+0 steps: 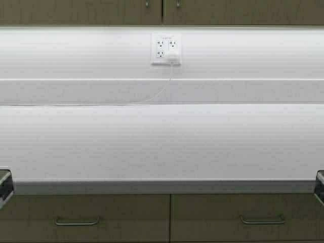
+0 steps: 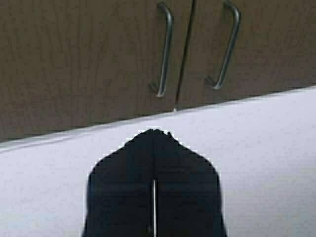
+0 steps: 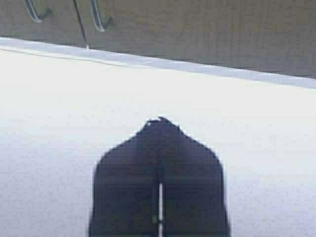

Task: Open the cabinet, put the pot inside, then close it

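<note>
Cabinet [image 1: 162,11] doors sit shut above the white worktop [image 1: 162,142]. Left end effector [image 2: 154,197] and right end effector [image 3: 160,197] both pressed together, holding nothing. Pot not in view.

Closed cabinet [image 1: 162,11] above white countertop [image 1: 162,142]

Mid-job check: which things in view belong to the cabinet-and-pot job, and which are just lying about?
Job:
cabinet, doors shut
left end effector and right end effector, both shut, at the counter's front edge
pot: not in view

Not the job:
outlet with plugged cable
counter
drawers
</note>
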